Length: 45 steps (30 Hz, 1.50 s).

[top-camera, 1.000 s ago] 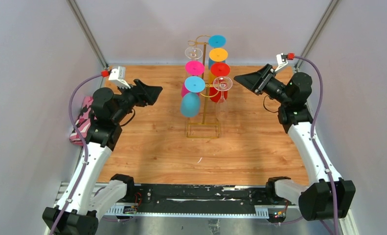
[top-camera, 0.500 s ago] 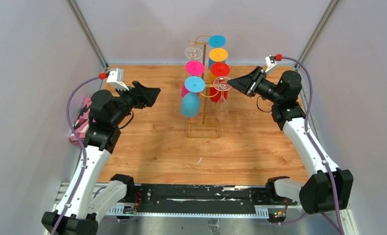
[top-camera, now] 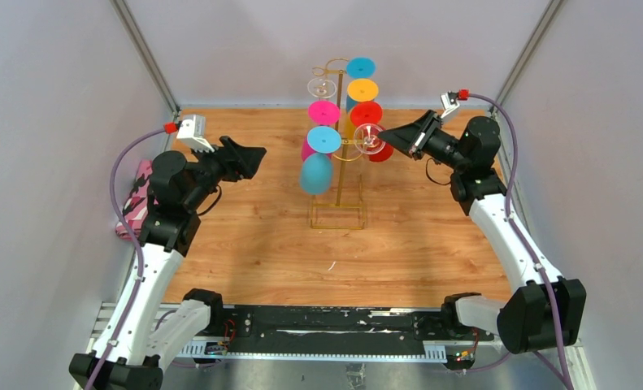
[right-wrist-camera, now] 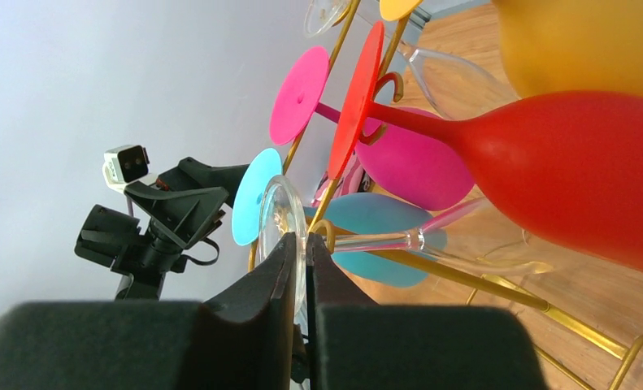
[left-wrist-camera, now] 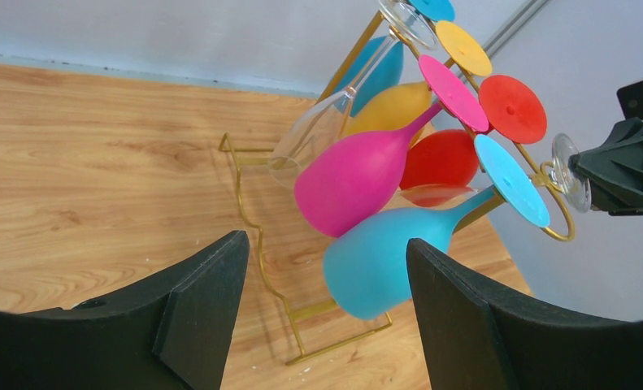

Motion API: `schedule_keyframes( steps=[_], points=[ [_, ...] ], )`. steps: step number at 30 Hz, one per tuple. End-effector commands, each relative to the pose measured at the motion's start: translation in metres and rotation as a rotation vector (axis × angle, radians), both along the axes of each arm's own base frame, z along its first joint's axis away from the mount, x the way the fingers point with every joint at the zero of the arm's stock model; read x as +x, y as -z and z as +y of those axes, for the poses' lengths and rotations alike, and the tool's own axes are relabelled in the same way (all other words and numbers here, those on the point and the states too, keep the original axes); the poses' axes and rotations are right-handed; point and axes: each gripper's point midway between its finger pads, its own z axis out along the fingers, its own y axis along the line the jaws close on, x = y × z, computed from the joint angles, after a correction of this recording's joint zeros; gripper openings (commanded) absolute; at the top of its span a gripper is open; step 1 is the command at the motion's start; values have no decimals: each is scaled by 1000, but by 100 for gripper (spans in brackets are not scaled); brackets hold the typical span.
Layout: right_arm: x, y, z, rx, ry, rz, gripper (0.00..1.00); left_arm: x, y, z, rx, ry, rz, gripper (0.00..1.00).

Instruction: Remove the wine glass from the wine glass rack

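The wine glass (top-camera: 369, 138) is clear, so from the top camera only its round foot reads well. Its bowl is lost against the red glass (top-camera: 380, 152) and the wood behind it. It hangs low on the right side of the wine glass rack (top-camera: 339, 191), which stands near the middle of the tabletop (top-camera: 261, 244), about midway between the left and right edges.

The right claw (top-camera: 387, 136) meets that foot edge-on. In the right wrist view the claw (right-wrist-camera: 301, 244) is clenched on the rim of the foot, with the thin disc pinched between the two pads. The stem runs off to the right, still threaded through a gold loop. The claw's own dark, blurred fingers (right-wrist-camera: 253, 325) fill the lower part of that view. The orange glass (right-wrist-camera: 586, 41) is cut off at the upper right corner.

The left claw (top-camera: 249, 156) hangs over the left part of the tabletop, well apart from the rack. Its jaws are spread wide and grasp nothing. Its wrist view looks between them at the cyan glass (left-wrist-camera: 383, 264) and the pink glass (left-wrist-camera: 354, 183). The rack's top is cropped there.

A pink patterned cloth (top-camera: 132, 207) at the left edge is partly hidden by the left arm.
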Motion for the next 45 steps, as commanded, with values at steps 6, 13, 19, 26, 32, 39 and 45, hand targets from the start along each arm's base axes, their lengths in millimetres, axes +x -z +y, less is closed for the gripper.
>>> schedule_keyframes(
  steps=[6,13,19,26,32,39,45],
  points=[
    [2,-1,3,-10,22,78,0,-4,1,3,14,-7,-4,77],
    [-1,4,4,-47,5,233,0,-4,4,1,14,1,7,78],
    [0,14,4,-43,24,385,0,-5,3,1,7,5,6,78],
    [3,2,2,-37,57,401,0,-6,-3,-3,-15,26,-7,79],
    [8,-6,-4,-49,106,391,0,-6,-1,-7,-17,46,8,79],
    [11,-12,-9,-40,149,357,0,-8,0,-5,-12,38,6,79],
    [17,-6,-12,-48,179,362,0,-9,1,-5,-10,41,8,79]
  ],
)
